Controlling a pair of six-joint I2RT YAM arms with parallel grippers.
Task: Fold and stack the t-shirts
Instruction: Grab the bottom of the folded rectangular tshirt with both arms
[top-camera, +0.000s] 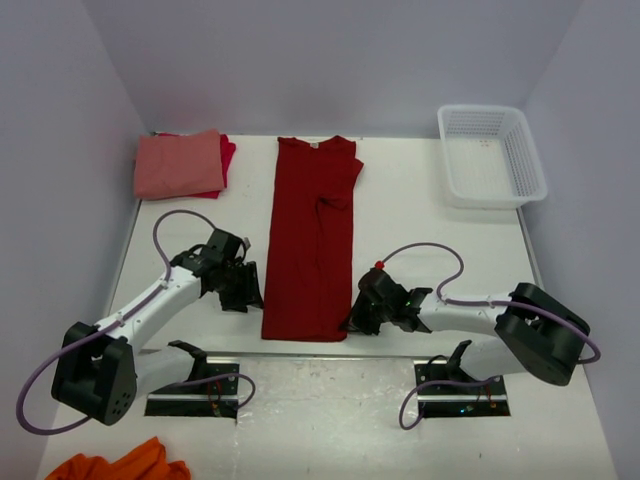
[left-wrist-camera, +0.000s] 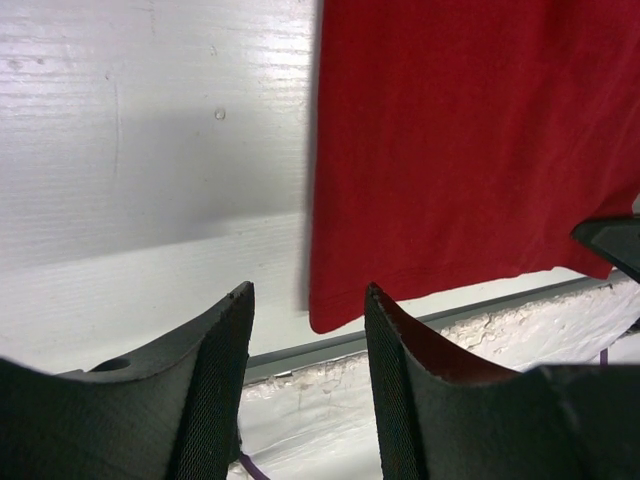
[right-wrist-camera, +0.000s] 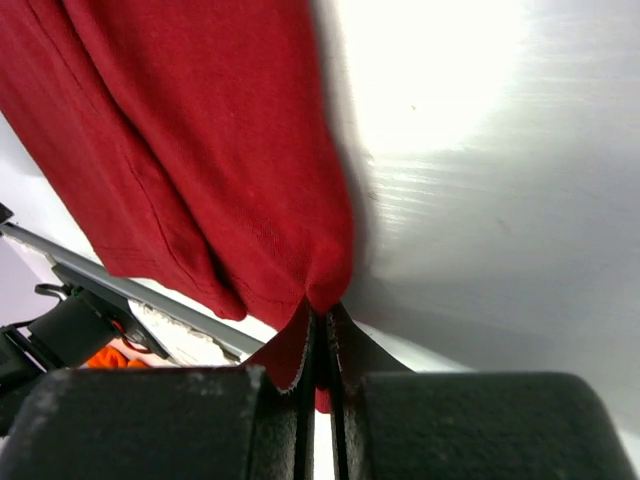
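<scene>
At near hem of shirt (top-camera: 312, 240): right gripper (right-wrist-camera: 318, 330) pinching one corner; left gripper (left-wrist-camera: 307, 295) open over other corner, nothing held. Risk: one-sided lift drags hem askew, fold lands crooked.

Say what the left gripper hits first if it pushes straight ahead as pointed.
The left gripper would probably meet the near corner of the dark red t-shirt, just ahead between its open jaws; depth is unclear, so the table might come first.
</scene>
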